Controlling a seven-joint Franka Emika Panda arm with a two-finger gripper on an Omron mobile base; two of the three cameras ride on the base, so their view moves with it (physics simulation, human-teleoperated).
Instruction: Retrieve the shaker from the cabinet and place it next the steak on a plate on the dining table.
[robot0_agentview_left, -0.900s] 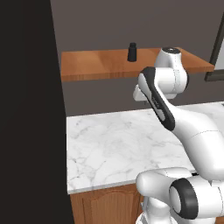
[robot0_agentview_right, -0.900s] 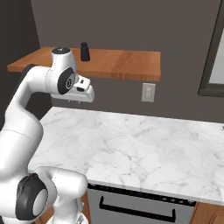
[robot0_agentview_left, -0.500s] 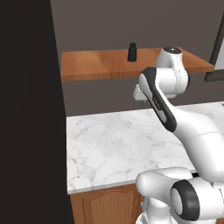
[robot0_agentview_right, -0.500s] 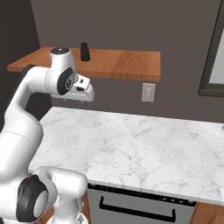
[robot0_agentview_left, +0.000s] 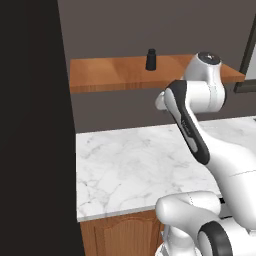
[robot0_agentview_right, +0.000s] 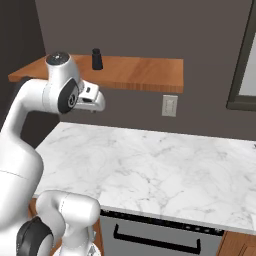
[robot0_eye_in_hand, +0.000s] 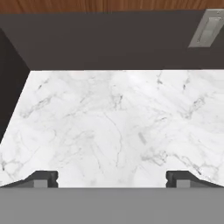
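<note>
The shaker (robot0_agentview_left: 151, 59) stands upright on the cabinet (robot0_agentview_left: 115, 74), the orange-brown shelf board fixed to the dark wall, a little back from the front edge and with nothing beside it. Standing like that it offers its round sides to a pinch from the front, which looks like the reason it is a fair target from where the robot is parked.

The hand (robot0_eye_in_hand: 112, 178) hangs below the shelf, out over the marble bench (robot0_agentview_right: 150, 165), and looks down at the stone, not at the shaker. Its two dark fingertips (robot0_eye_in_hand: 41, 178) sit wide apart with only bare marble between them, so it is fully spread and holds nothing. I take that wide spread as readiness: the jaws are set before the reach so they can pass either side of the small cylinder.

The arm is folded at the elbow, low and well back from the shelf's front edge. To my eye it has to lift and tip forward to clear that edge. A wall socket (robot0_agentview_right: 169, 105) sits under the board, well apart from the hand.
</note>
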